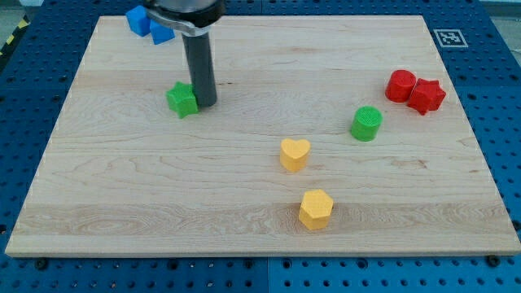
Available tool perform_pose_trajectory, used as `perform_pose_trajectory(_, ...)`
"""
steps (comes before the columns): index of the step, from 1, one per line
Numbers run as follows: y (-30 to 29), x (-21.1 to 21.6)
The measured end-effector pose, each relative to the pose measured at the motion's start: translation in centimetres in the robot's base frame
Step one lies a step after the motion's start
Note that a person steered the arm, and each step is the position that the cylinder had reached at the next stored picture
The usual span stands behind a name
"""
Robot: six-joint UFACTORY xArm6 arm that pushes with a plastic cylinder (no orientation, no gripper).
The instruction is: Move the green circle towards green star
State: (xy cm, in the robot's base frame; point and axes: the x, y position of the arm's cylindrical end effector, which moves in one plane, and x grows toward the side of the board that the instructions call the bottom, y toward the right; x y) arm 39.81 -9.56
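Green circle [367, 123] stood toward the view's right on our wooden board [122, 203], well apart from the green star [182, 99] at upper left; our tip [204, 103], a bare rod with nothing to clamp, touched the star's right side

**A robotics lab bench**

The pale wooden board [260, 203] lies on a blue perforated metal workbench [496, 73]. A black-and-white printed fiducial marker [448, 37] sits at two o'clock, yellow-black hazard tape [10, 42] at ten o'clock.
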Motion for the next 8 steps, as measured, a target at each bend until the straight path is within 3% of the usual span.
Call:
perform_pose_trajectory(2,-4.9,0.0)
perform_pose_trajectory(3,-2.5,0.0)
perform_pose_trajectory(6,19.9,-0.2)
perform_pose_trajectory(7,24.3,0.5)
perform_pose_trajectory(8,25.2,1.5)
